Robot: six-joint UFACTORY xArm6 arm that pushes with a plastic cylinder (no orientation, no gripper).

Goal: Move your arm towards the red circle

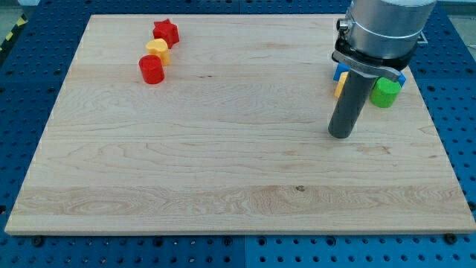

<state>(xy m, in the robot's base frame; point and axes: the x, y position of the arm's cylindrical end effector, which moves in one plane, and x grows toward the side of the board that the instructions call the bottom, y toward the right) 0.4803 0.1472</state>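
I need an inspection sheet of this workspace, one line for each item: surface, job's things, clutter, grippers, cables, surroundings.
Surface: wooden board, flat, light grain.
Job's things: red circle near the view's top left; my tip far to its right, touching no block.
Clutter: yellow block and red star just above the red circle; green block, blue block and another yellow block beside the rod, partly hidden.
Grippers: none, only the rod.
Cables: nothing seen.
Surroundings: blue perforated table.

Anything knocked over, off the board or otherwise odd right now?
Nothing stands out. The red circle, yellow block and red star sit upright on the board; my tip is far to their right.
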